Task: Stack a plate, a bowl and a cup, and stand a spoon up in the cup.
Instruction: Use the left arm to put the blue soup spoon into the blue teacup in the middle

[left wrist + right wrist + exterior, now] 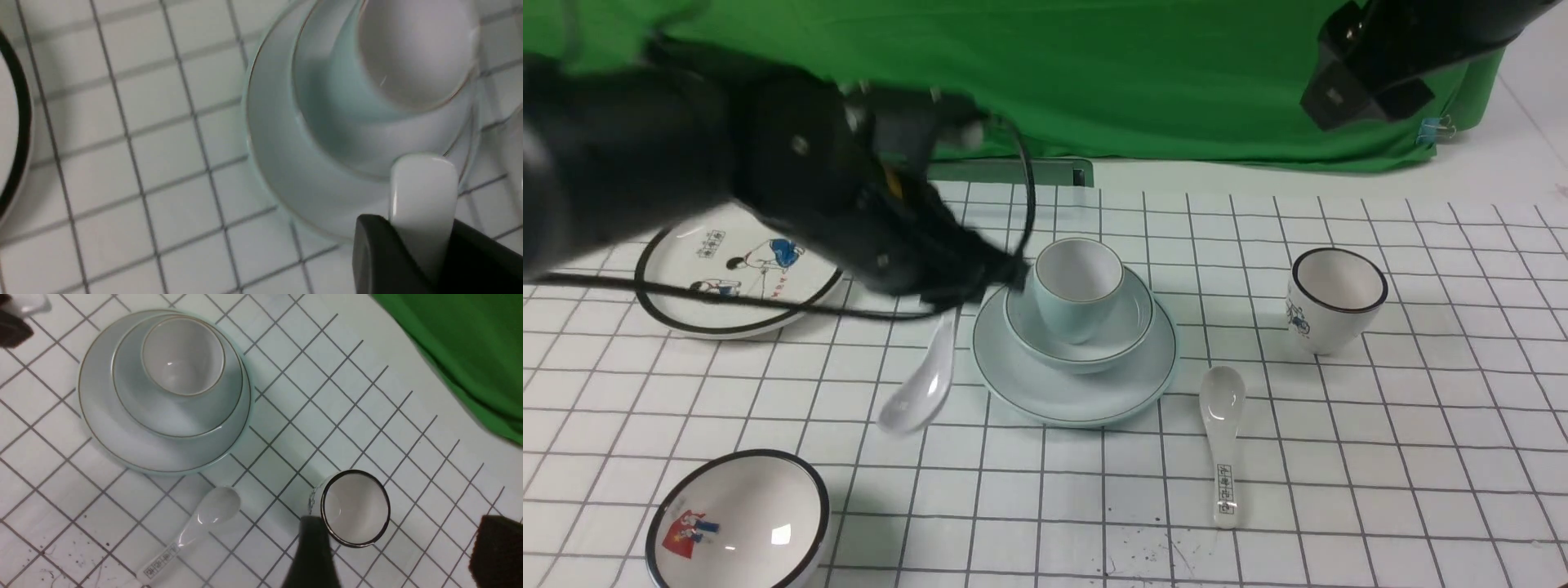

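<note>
Left gripper [954, 300] is pinching the plain white spoon [921, 385] by its handle, scoop end hanging down just left of the plate [1078, 396]; bowl [1137, 314] is sitting on the plate, cup [1076, 286] inside the bowl. Right gripper [404, 555] is hovering spread wide, high on the right

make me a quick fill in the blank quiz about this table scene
1. The cup stands in the ____.
2. The bowl rests on the ____.
3. The left gripper holds a plain white ____.
4. The lettered spoon lies to the robot's ____ of the cup.
Missing words: bowl; plate; spoon; right
</note>
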`<control>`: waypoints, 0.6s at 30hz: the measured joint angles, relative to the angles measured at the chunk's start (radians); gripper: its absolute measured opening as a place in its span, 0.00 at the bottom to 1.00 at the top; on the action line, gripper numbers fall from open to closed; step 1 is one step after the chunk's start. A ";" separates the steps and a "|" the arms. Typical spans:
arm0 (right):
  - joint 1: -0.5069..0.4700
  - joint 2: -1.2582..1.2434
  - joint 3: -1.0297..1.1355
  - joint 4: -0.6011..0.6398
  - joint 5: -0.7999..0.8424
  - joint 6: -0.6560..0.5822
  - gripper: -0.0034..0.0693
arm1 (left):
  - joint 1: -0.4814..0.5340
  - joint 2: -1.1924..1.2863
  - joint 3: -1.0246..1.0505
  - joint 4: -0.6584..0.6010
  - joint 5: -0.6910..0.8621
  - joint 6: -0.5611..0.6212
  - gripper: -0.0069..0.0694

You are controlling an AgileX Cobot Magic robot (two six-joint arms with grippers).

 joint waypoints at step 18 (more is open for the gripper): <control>0.000 -0.115 0.000 -0.023 0.001 0.000 0.76 | -0.063 0.226 0.000 -0.321 -0.861 0.368 0.20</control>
